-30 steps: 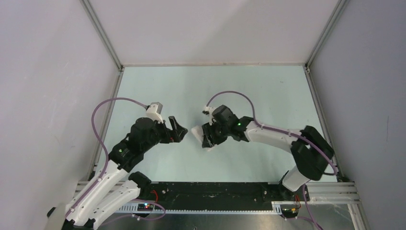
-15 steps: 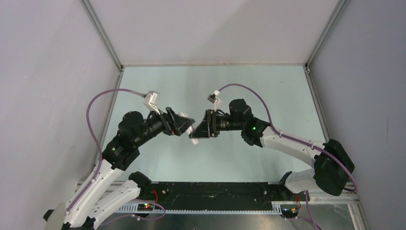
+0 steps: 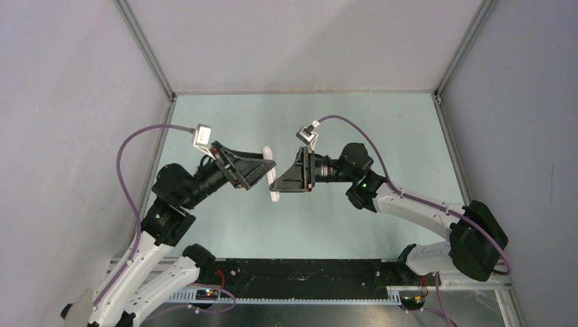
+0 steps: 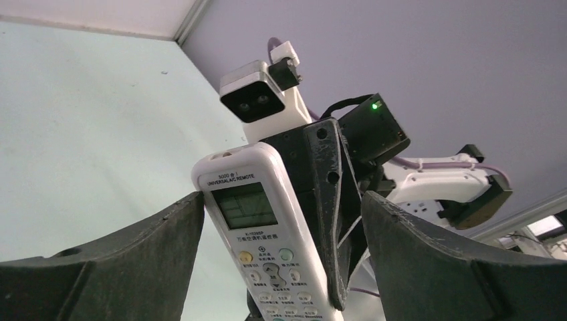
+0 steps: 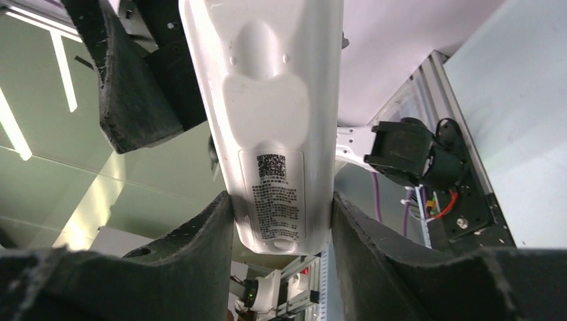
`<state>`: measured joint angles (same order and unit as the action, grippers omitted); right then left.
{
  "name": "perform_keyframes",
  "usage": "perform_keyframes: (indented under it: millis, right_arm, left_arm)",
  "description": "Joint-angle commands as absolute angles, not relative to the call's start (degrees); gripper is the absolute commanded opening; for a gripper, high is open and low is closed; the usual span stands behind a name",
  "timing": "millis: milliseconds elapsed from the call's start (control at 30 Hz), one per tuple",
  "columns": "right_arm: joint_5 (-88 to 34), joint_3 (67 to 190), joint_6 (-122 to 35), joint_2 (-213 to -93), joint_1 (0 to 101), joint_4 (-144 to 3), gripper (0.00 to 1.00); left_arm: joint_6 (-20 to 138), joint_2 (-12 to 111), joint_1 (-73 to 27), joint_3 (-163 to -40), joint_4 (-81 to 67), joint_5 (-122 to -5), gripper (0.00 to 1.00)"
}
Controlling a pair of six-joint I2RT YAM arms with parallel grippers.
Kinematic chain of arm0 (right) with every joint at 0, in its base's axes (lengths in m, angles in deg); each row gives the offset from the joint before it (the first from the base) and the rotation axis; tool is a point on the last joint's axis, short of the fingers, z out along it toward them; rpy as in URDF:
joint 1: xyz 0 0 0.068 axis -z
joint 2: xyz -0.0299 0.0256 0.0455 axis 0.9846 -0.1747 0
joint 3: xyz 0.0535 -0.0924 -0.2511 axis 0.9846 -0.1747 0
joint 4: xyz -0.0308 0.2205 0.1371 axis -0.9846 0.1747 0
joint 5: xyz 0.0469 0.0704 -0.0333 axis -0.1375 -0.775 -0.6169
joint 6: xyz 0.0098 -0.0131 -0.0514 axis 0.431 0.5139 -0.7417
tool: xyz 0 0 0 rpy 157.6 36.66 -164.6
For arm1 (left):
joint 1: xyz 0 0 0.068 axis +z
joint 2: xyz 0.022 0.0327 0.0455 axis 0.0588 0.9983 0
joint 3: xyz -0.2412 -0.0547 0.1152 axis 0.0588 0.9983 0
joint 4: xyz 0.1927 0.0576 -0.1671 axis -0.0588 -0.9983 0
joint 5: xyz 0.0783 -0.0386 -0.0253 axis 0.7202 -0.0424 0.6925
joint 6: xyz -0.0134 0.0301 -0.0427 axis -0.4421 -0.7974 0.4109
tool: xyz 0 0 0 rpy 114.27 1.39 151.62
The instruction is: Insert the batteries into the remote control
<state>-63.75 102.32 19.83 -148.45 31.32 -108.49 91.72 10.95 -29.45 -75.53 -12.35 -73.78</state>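
Remote control (image 3: 273, 182) hangs at the centre of the top view, above the tabletop (image 3: 388, 122). The right hand (image 5: 281, 217) clamps it while the left hand (image 4: 281, 200) gapes around it. This looks like a handover, so next the left must close squarely.

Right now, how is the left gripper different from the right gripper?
The right gripper is shut on the remote control, squeezing both its sides; the left gripper is open, its fingers spread wider than the remote. The right gripper faces the remote's back with the printed label; the left gripper faces the front with the display and buttons. Both are black and point at the remote from opposite sides.
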Motion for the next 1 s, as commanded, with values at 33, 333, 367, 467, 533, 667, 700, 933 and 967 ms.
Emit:
perform_keyframes:
  millis: [33,333,367,467,533,667,700,933,967]
  right_arm:
    - [-65.69,102.22,23.58,-146.47,31.31,-116.26,0.29]
    - [-65.37,101.21,23.56,-145.58,31.9,-116.64,0.29]
    - [-65.35,101.19,23.53,-145.48,31.94,-116.46,0.29]
    - [-65.4,101.16,23.26,-145.46,31.95,-115.99,0.28]
    - [-65.42,101.1,23.39,-145.59,32.0,-116.09,0.28]
    - [-65.3,100.92,23.93,-146.14,31.96,-116.69,0.28]
    - [-65.26,100.9,24.54,-146.56,31.95,-117.24,0.28]
    - [-65.25,100.9,27.41,-148.73,31.66,-121.41,0.27]
    - [-65.32,100.9,27.76,-149.09,31.63,-121.69,0.27]
  left_arm:
    - [94.9,11.9,-29.23,-74.76,-7.5,-77.46,0.9]
    - [94.99,11.53,-29.23,-72.52,-7.88,-73.75,0.89]
    - [95.0,11.49,-29.23,-72.39,-8.16,-73.17,0.89]
    - [95.58,11.61,-29.19,-72.31,-8.39,-73.46,0.89]
    - [95.98,11.78,-29.23,-72.58,-8.45,-73.9,0.86]
    - [97.18,12.33,-29.19,-73.15,-8.4,-75.52,0.8]
    - [97.5,12.52,-29.17,-73.17,-8.39,-75.86,0.8]
    - [99.92,14.23,-29.2,-72.67,-7.46,-79.11,0.75]
    - [100.0,14.17,-29.23,-72.54,-7.39,-79.1,0.75]
